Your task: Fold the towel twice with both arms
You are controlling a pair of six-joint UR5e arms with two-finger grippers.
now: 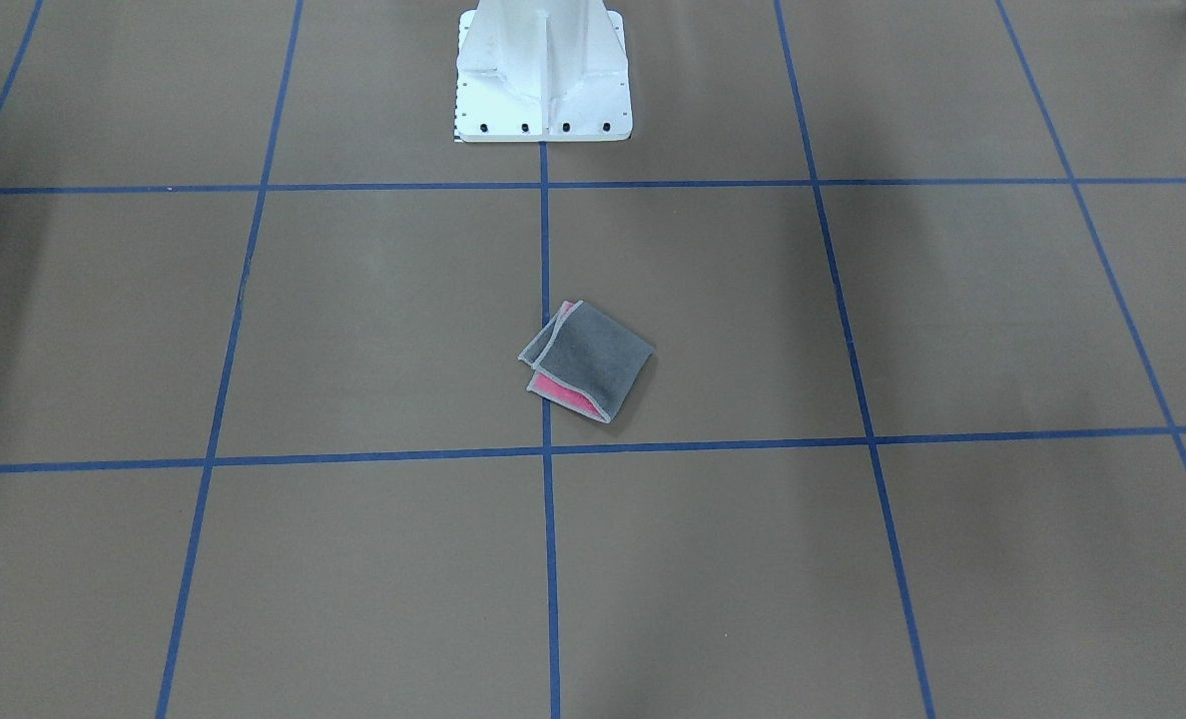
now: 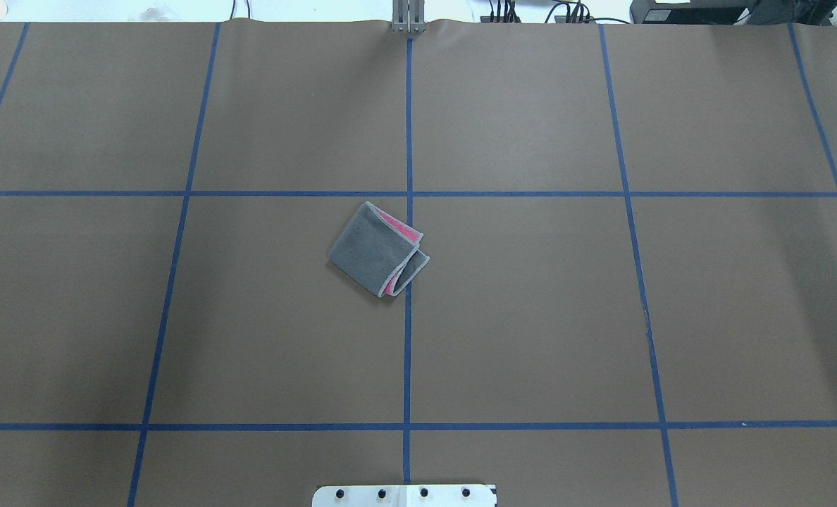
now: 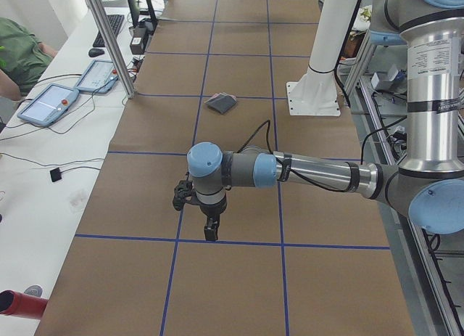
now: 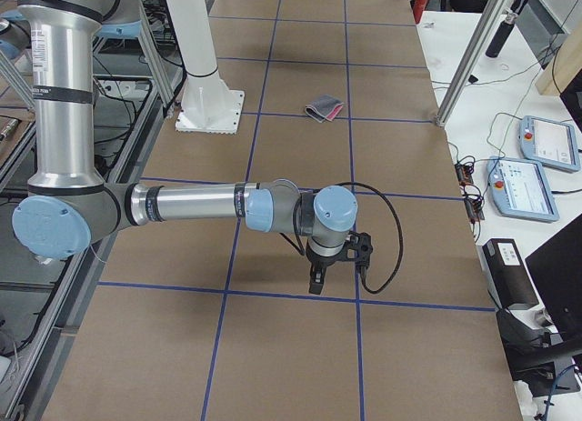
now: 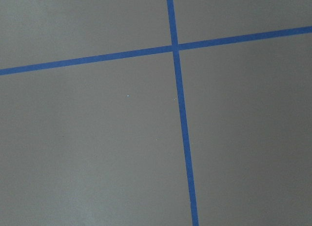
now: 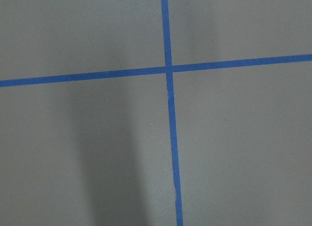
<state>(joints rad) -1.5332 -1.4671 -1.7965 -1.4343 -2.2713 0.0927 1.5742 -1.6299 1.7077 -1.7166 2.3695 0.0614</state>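
The towel [image 1: 593, 361] lies folded near the table's middle, dark grey face up, with pink showing at two edges; it also shows in the overhead view [image 2: 369, 250] and small in both side views [image 3: 221, 101] [image 4: 324, 108]. No arm touches it. My left gripper [image 3: 210, 231] shows only in the exterior left view, pointing down above the table, far from the towel; I cannot tell if it is open or shut. My right gripper [image 4: 314, 283] shows only in the exterior right view, likewise pointing down and far from the towel; I cannot tell its state. Both wrist views show only paper and blue tape lines.
The white pedestal base [image 1: 543, 90] stands at the robot's side of the table [image 2: 531, 317], which is brown paper with a blue tape grid. Teach pendants [image 3: 47, 104] [image 4: 523, 185] lie on side benches. A person in green [image 3: 22, 53] sits at the left bench.
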